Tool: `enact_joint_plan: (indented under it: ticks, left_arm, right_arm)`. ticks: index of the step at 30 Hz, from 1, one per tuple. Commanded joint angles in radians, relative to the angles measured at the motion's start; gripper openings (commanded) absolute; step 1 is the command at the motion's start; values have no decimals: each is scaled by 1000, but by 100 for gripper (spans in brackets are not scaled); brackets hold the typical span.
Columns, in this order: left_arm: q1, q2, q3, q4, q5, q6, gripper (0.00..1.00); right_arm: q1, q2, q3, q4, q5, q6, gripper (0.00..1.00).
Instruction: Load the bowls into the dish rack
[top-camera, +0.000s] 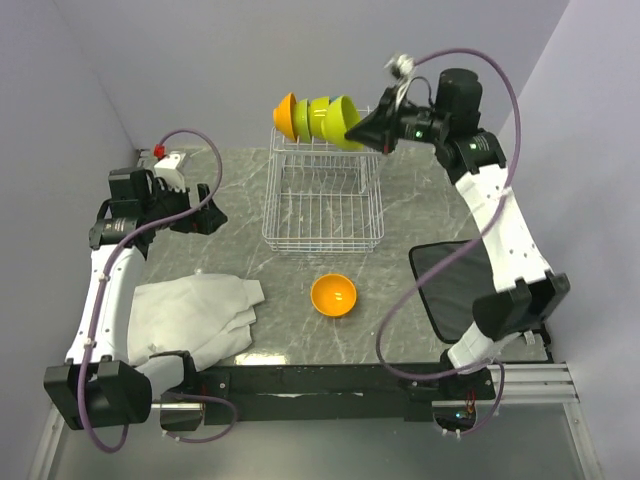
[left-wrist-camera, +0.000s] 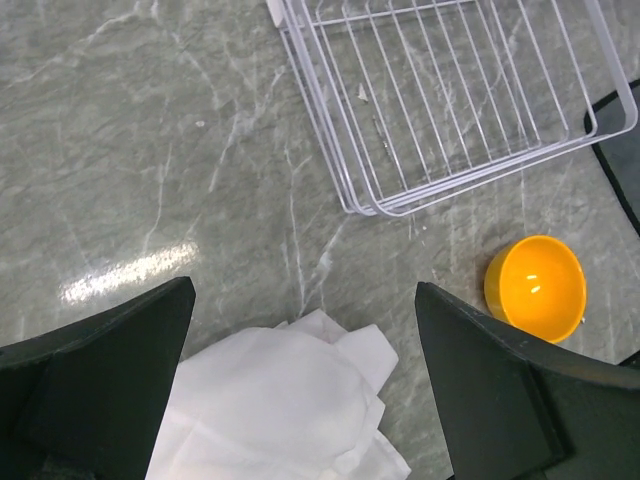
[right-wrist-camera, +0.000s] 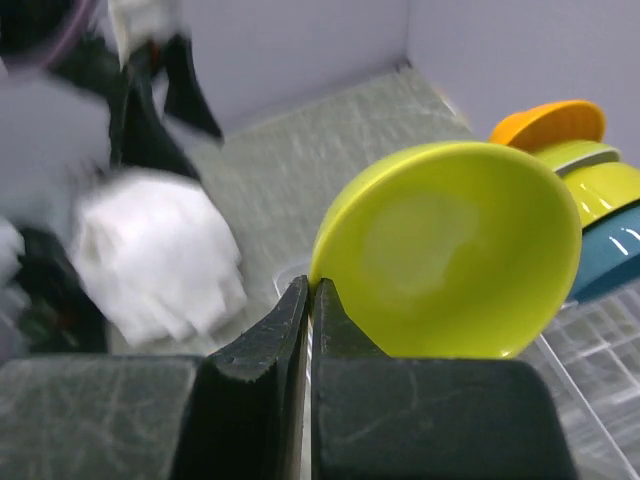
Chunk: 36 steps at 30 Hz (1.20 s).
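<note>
The white wire dish rack (top-camera: 267, 215) (left-wrist-camera: 328, 130) stands at the table's back middle. On its raised rear tier bowls stand on edge in a row: orange (top-camera: 285, 115) (right-wrist-camera: 548, 125), lime (top-camera: 320, 118) (right-wrist-camera: 605, 190) and blue (right-wrist-camera: 612, 262). My right gripper (top-camera: 358, 132) (right-wrist-camera: 310, 285) is shut on the rim of another lime bowl (top-camera: 345, 122) (right-wrist-camera: 450, 250), held on edge at the right end of that row. Another orange bowl (top-camera: 333, 295) (left-wrist-camera: 536, 287) sits upright on the table in front of the rack. My left gripper (top-camera: 205, 215) (left-wrist-camera: 302, 290) hangs open and empty above the table, left of the rack.
A crumpled white cloth (top-camera: 195, 315) (left-wrist-camera: 290, 400) lies at the front left, under my left gripper's view. A black mat (top-camera: 450, 285) (left-wrist-camera: 625, 150) lies right of the rack beneath my right arm. Walls close in behind and on both sides.
</note>
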Motion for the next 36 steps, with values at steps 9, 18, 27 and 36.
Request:
enact_joint_plan:
  ticks: [9,18,27,36]
  left_arm:
    - [3,78,53,45,120,106,99]
    - [3,235,154,-104,58,301,99]
    - [3,295,180,-127,-4,336,99]
    - [3,324,203,-152,-45,367,100]
  right_arm:
    - [-241,309,48,991,-302,1093,0]
    - [-307,467,157,1143,-270,1250,0]
    - [-319,517,120,1168,-178,1374,0]
    - [-321,596,171,1172,-151,1403,0]
